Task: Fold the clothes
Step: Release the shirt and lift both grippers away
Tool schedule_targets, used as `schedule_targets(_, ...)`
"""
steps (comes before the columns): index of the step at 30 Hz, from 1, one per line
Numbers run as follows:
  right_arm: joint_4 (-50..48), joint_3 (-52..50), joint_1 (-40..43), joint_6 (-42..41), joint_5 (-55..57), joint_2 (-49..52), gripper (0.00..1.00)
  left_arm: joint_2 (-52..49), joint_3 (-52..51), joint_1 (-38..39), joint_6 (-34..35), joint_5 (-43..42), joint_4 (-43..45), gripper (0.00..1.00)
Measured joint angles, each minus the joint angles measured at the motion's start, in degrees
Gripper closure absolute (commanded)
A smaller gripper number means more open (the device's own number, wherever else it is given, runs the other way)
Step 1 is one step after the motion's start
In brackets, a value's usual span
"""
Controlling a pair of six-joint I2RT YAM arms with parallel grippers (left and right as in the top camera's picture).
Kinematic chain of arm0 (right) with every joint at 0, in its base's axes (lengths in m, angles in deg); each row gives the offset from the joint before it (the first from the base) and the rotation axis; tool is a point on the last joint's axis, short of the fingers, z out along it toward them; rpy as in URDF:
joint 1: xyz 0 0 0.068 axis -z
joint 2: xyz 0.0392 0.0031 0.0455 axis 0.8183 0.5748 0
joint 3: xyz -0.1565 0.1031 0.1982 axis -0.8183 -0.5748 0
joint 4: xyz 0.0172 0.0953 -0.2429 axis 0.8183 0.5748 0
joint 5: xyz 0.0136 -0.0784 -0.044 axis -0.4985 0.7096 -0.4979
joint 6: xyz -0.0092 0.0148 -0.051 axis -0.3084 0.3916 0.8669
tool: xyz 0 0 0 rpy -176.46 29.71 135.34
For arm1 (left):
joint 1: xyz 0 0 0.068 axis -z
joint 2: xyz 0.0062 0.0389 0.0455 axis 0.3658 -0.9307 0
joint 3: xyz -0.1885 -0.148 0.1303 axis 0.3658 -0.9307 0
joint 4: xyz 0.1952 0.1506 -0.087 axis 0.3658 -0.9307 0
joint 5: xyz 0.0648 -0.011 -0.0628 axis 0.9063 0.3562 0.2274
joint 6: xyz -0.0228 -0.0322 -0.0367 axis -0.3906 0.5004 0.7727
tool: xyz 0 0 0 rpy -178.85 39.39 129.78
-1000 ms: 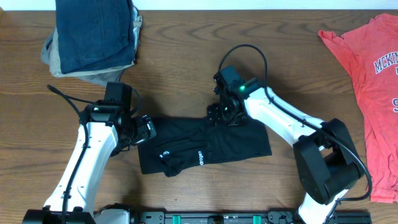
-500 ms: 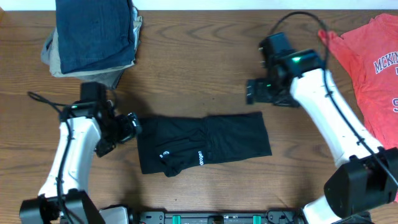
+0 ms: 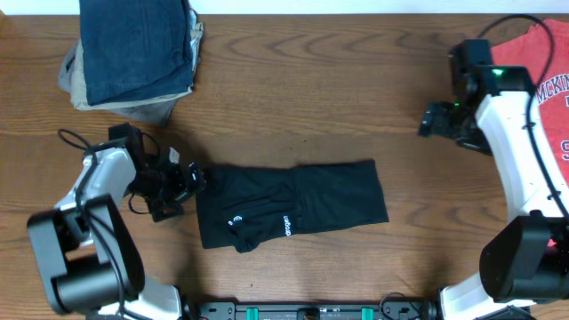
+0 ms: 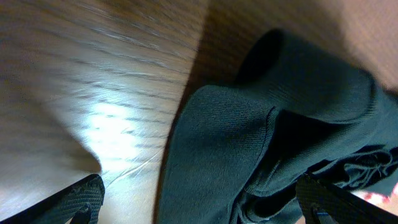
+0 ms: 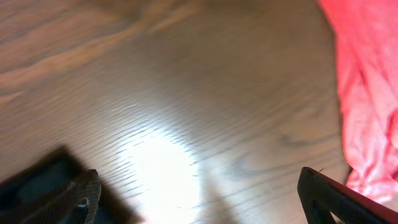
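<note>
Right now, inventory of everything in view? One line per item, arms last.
black T-shirt: 1, black with small white lettering, folded into a strip, front centre of the table
coral-red T-shirt: 1, coral red with navy lettering, spread out at the right edge, partly out of frame
folded stack: 1 pile, dark blue garment on top of beige-grey ones, far left corner
table: 1, brown wood, under everything
left end effector: 1, black on a white arm, open, at the black T-shirt's left edge
right end effector: 1, black on a white arm, open, over bare wood just left of the coral-red T-shirt
</note>
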Motion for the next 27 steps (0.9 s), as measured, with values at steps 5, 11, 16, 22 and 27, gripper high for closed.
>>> schedule_targets(5, -0.04, 0.0, 2.08, -0.02, 0.09, 0.0, 0.01, -1.57, 0.59, -0.09, -1.6, -3.39, -0.94, 0.01)
schedule_targets(11, -0.57, 0.0, 2.05, 0.0, -0.35, 0.0, 0.01, -2.01, 0.04, 1.33, -1.81, -6.38, -0.33, 0.05)
schedule_targets(16, -0.63, 0.0, 2.05, 0.0, -0.46, 0.0, 0.01, -2.12, -1.73, 5.03, -2.6, -7.74, 0.31, 0.3)
schedule_targets(22, -0.66, 0.0, 2.05, 0.0, -0.55, 0.0, 0.01, -3.19, -2.95, 7.98, -2.14, -7.48, 1.18, 0.63)
schedule_targets(27, -0.63, 0.0, 2.05, 0.0, -0.57, 0.0, 0.01, -3.74, -3.28, 8.28, -0.61, -6.43, 2.1, 0.94)
